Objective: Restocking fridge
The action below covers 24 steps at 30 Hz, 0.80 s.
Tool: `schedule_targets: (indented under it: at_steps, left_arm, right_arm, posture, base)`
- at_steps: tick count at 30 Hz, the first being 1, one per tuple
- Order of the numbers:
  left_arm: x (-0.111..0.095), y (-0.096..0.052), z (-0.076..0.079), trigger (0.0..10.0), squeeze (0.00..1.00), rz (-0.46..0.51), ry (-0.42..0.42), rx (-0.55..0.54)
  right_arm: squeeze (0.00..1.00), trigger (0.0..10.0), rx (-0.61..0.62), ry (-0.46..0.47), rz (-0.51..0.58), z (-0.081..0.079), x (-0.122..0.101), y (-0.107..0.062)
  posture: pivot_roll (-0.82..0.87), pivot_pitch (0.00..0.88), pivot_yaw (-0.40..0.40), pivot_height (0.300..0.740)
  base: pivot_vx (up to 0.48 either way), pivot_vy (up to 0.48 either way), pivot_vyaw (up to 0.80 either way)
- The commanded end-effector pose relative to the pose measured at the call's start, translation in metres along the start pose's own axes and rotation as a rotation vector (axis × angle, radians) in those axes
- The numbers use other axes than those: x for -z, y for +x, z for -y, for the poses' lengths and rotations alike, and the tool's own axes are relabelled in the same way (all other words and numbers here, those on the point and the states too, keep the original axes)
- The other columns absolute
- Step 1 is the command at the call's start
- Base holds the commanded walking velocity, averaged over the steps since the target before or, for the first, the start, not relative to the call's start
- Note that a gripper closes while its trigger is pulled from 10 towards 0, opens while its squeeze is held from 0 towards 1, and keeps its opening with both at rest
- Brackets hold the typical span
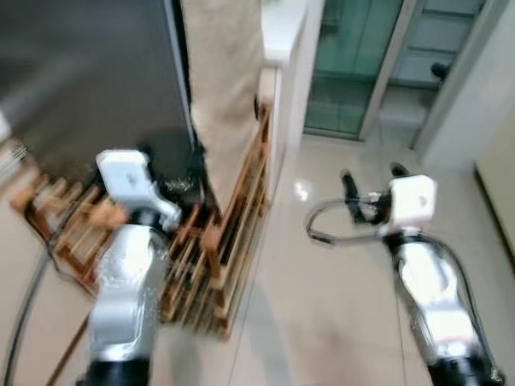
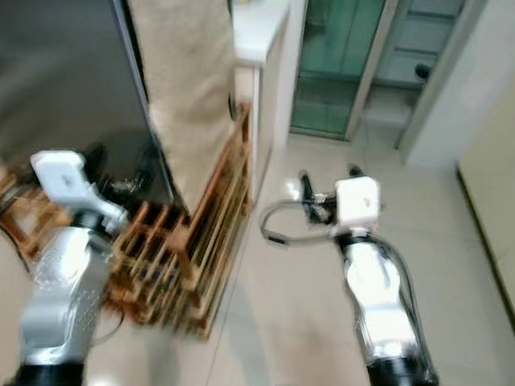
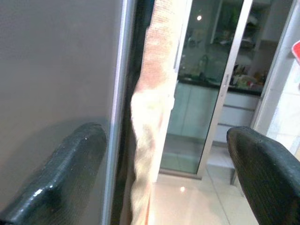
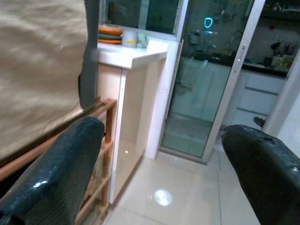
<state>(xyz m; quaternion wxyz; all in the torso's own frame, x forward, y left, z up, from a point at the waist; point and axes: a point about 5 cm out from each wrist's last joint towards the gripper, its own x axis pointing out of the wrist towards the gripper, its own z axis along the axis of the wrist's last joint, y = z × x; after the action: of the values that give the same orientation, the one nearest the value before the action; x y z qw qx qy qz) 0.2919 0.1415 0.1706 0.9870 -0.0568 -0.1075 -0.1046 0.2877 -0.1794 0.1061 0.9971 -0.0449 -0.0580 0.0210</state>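
Nearest the camera, over the pale tiled floor, both silver arms reach forward. The left gripper has its two black fingers spread wide with nothing between them; it points at the edge of the dark grey fridge, whose door looks closed. The right gripper is likewise wide open and empty, held out over bare floor, well apart from the fridge. Just beyond the left arm a slatted wooden rack stands on the floor against the fridge's side, and a beige cloth hangs above it along the fridge's edge. Farther off stands a white counter with a few dishes on top, then a sliding glass door to another room.

The head views are blurred, so the robot is probably on the approach, with no goods in hand. Next, as I judge it, it must square up to the fridge door and find a handle or edge to pull.
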Motion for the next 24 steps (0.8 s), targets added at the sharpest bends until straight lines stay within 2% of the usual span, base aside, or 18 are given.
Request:
schedule_targets:
  at_steps: [1, 3, 4, 7, 12, 16, 19, 20, 24]
  left_arm:
    - [-0.011, 0.003, -0.008, 10.0, 0.00, 0.025, 0.050, -0.022]
    - [-0.013, 0.005, -0.009, 10.0, 0.00, 0.027, 0.062, -0.018]
    - [-0.018, 0.010, -0.008, 10.0, 0.00, 0.037, 0.093, -0.005]
    - [-0.027, 0.022, -0.006, 10.0, 0.00, 0.061, 0.093, 0.005]
    - [-0.040, 0.035, 0.011, 10.0, 0.00, 0.088, 0.078, 0.076]
    - [-0.039, 0.041, 0.018, 10.0, 0.00, 0.061, 0.052, 0.102]
    - [-0.028, 0.049, 0.027, 10.0, 0.00, -0.014, 0.079, 0.131]
    - [-0.022, 0.053, 0.029, 10.0, 0.00, -0.053, 0.089, 0.111]
    - [-0.018, 0.061, 0.034, 10.0, 0.00, -0.096, 0.111, 0.099]
  right_arm:
    - [0.00, 10.0, -0.038, 0.013, 0.029, -0.010, -0.007, 0.007]
    - [0.00, 10.0, -0.039, 0.014, 0.028, -0.011, -0.007, 0.007]
    - [0.00, 10.0, -0.044, 0.016, 0.025, -0.012, -0.006, 0.008]
    - [0.00, 10.0, -0.050, 0.022, 0.020, -0.014, -0.005, 0.010]
    - [0.00, 10.0, -0.059, 0.031, 0.016, -0.018, -0.003, 0.012]
    - [0.00, 10.0, -0.055, 0.036, 0.010, -0.018, -0.001, 0.012]
    - [0.00, 10.0, -0.055, 0.039, 0.001, -0.019, 0.000, 0.012]
    - [0.00, 10.0, -0.059, 0.038, 0.000, -0.019, 0.001, 0.012]
    - [0.00, 10.0, -0.061, 0.038, -0.004, -0.019, 0.002, 0.012]
  posture:
    - [-0.08, 0.000, -0.018, 0.740]
    - [-0.08, 0.000, -0.019, 0.740]
    - [-0.07, 0.000, -0.019, 0.740]
    - [-0.07, 0.000, -0.021, 0.740]
    - [-0.07, 0.000, -0.012, 0.740]
    - [-0.07, 0.000, -0.012, 0.740]
    - [-0.08, 0.000, -0.011, 0.740]
    - [-0.08, 0.000, -0.010, 0.740]
    - [-0.09, 0.000, -0.011, 0.740]
  base:
    - [0.000, 0.000, 0.00]
    - [0.000, 0.000, 0.00]
    - [0.000, 0.000, 0.00]
    - [0.000, 0.000, 0.00]
    - [0.000, 0.000, 0.00]
    - [0.000, 0.000, 0.00]
    - [0.000, 0.000, 0.00]
    - [0.000, 0.000, 0.00]
    - [0.000, 0.000, 0.00]
